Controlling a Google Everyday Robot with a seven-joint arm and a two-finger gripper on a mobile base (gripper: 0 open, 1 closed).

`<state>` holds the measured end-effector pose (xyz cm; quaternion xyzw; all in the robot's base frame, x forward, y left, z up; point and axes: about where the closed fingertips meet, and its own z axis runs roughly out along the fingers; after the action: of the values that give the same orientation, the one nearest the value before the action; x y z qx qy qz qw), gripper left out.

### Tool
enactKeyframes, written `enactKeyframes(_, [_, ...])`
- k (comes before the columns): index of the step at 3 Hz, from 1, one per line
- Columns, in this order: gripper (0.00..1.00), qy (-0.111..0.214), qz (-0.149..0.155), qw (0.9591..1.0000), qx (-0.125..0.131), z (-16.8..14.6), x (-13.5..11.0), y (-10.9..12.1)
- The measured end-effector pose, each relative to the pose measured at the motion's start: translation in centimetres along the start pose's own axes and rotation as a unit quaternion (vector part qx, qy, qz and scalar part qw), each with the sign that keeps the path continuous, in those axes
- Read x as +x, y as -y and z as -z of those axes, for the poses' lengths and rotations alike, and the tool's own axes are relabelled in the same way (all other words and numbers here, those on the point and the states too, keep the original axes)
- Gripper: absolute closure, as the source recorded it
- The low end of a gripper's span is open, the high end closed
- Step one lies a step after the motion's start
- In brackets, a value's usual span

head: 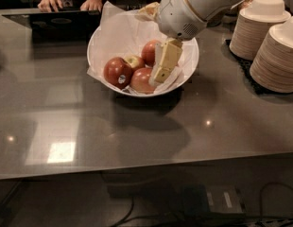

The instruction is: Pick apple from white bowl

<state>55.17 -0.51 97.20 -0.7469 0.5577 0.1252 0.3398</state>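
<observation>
While the gripper hovers above the white bowl, we judge the pick as approached but not made.

Reading from the left, we see the apple, the darkest red one with a white sticker, lying on the crinkled paper at the bowl's left side. A small yellow-green apple sits just behind it and an orange-red apple just to its right. The gripper points down over the bowl's right half, close beside that orange-red apple and apart from the sticker apple. The claw is spread, and we see nothing lifted in it. Stacks of paper bowls stand at the far right. By our reckoning the reach is partly done. Shifting left onto the apple, closing on it and raising it out are all left to do.
</observation>
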Motion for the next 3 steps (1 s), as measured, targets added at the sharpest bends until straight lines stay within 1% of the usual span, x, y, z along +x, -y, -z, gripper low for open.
enactKeyframes(1, [0.13, 0.003, 0.012, 0.9999, 0.0, -1.1, -0.1, 0.5])
enactKeyframes(2, [0.16, 0.008, 0.025, 0.9996, 0.004, -1.8, -0.1, 0.8])
enactKeyframes(3, [0.2, 0.025, 0.04, 0.9989, 0.003, -2.5, -0.1, 1.0])
